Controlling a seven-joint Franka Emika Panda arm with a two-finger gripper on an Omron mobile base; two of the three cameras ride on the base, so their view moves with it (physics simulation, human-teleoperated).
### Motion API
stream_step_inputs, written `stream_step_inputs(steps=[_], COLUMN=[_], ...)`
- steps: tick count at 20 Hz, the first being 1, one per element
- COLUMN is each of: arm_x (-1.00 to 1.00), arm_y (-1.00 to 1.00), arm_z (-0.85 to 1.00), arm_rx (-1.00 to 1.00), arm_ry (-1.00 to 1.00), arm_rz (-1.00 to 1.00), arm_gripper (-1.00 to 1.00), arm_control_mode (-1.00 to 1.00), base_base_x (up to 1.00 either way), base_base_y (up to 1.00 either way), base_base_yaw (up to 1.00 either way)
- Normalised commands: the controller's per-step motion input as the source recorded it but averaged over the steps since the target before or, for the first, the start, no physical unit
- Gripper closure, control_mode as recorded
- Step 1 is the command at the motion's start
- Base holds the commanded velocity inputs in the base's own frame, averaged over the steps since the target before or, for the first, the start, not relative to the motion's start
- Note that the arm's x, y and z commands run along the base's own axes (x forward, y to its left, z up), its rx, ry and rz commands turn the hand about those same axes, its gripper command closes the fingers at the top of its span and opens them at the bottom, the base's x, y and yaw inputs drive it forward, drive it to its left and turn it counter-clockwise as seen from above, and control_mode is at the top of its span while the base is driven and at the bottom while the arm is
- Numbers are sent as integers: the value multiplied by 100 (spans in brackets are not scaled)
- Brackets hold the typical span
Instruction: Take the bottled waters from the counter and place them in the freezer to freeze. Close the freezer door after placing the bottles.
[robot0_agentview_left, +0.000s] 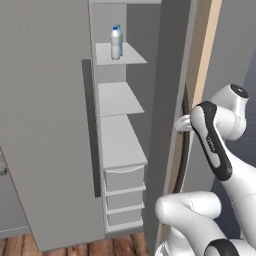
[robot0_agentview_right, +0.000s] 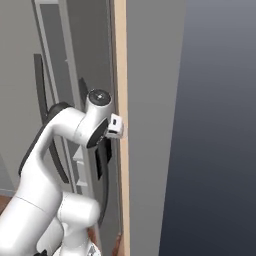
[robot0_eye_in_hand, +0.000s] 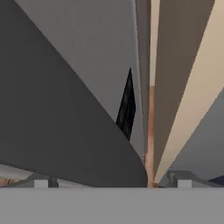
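Note:
Both bottled waters stand on the top white shelf of the open freezer (robot0_agentview_left: 120, 100): the white one with a blue cap (robot0_agentview_left: 115, 45) in front, the blue one (robot0_agentview_left: 120, 33) half hidden behind it. The wide grey freezer door (robot0_agentview_left: 45, 125) with its dark bar handle (robot0_agentview_left: 90, 130) stands shut on the left. My gripper (robot0_eye_in_hand: 111, 181) is open and holds nothing, its fingertips (robot0_eye_in_hand: 41, 180) spread on either side of a dark grey door surface. My hand (robot0_agentview_left: 183, 123) sits against the right grey panel's edge (robot0_agentview_left: 167, 100), by a curved dark handle (robot0_agentview_left: 184, 160). The counter is out of view.
A tan side panel (robot0_agentview_right: 120, 75) and a grey wall (robot0_agentview_right: 150, 125) stand close to the hand on the right. Lower shelves and several white drawers (robot0_agentview_left: 125, 187) fill the freezer below the bottles. Wooden floor (robot0_agentview_left: 75, 247) runs under the shut door.

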Motion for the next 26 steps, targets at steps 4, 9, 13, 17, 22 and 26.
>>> stream_step_inputs(steps=[4, 9, 13, 17, 22, 26], arm_x=[1, 8, 32, 49, 55, 59], arm_y=[42, 47, 50, 49, 39, 33], arm_z=[-12, -6, -3, -2, 0, 0], arm_rx=[0, 0, 0, -1, -1, -1], arm_ry=[0, 0, 0, 0, 0, 0], arm_rz=[6, 1, 0, 0, 0, -1], arm_gripper=[-100, -100, -100, -100, -100, -100], arm_control_mode=[-100, -100, -100, -100, -100, -100], base_base_x=[0, 0, 0, 0, 0, 0], base_base_y=[0, 0, 0, 0, 0, 0], base_base_yaw=[0, 0, 0, 0, 0, 0])
